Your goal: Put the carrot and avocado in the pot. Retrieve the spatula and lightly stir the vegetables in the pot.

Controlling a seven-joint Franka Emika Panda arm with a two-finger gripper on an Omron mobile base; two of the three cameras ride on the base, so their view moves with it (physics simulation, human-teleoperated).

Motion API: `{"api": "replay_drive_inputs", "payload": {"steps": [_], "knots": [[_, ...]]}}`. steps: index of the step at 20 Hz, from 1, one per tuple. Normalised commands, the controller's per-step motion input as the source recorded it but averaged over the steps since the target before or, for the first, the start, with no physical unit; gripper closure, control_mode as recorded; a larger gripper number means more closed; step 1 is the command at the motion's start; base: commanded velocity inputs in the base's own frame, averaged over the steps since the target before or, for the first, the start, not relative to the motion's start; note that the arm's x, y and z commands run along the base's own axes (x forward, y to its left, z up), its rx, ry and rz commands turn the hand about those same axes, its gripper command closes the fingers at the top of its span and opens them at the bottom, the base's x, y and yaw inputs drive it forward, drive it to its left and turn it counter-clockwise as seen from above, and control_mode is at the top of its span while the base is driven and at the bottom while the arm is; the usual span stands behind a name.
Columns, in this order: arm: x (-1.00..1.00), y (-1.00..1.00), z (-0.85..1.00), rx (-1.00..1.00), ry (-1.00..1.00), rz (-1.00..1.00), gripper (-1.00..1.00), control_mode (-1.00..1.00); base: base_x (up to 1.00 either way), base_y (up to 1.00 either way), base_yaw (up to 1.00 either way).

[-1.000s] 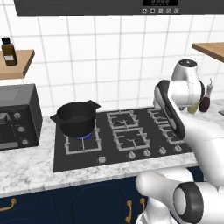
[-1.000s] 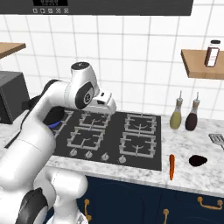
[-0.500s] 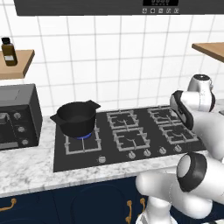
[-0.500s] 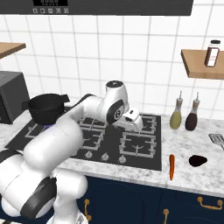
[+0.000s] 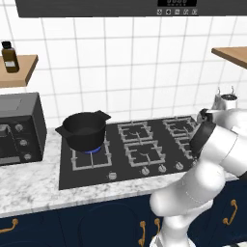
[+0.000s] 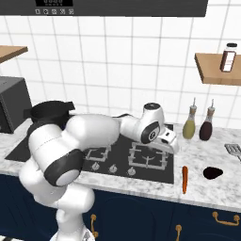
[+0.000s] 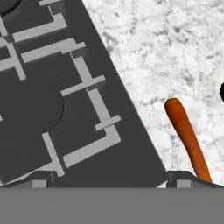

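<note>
The slim orange carrot lies on the marble counter just right of the stove, near the front edge. A dark, flat-looking avocado rests beside it on the right. The spatula, with its grey slotted blade, lies further back at the right edge. The matte-black pot stands on the stove's left burner. My gripper hovers over the stove's right edge, up and left of the carrot. In the hand view the gripper is open and holds nothing, and the carrot runs down to the right finger tip.
A black stove with several burners fills the counter's middle. Two bottles stand against the tiled wall behind the carrot. A dark microwave sits at the far left. A wooden shelf holding a jar hangs above the right counter.
The arm has swung rightward across the stove, from near the pot to the stove's right edge by the carrot. The gripper stayed open. Pot, carrot, avocado and spatula have not moved.
</note>
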Motion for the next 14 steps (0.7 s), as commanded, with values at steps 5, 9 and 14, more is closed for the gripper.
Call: {"api": "replay_drive_inputs", "payload": {"steps": [5, 9, 14], "knots": [[0.00, -0.97, -0.22, 0.03, 0.00, 0.04, -1.00, -1.00, 0.00, 0.00, 0.00], [0.02, -0.89, -0.34, 0.00, 0.00, 0.09, -1.00, -1.00, 0.00, 0.00, 0.00], [0.02, -0.46, -0.38, 0.00, 0.00, 0.06, -1.00, -1.00, 0.00, 0.00, 0.00]]}}
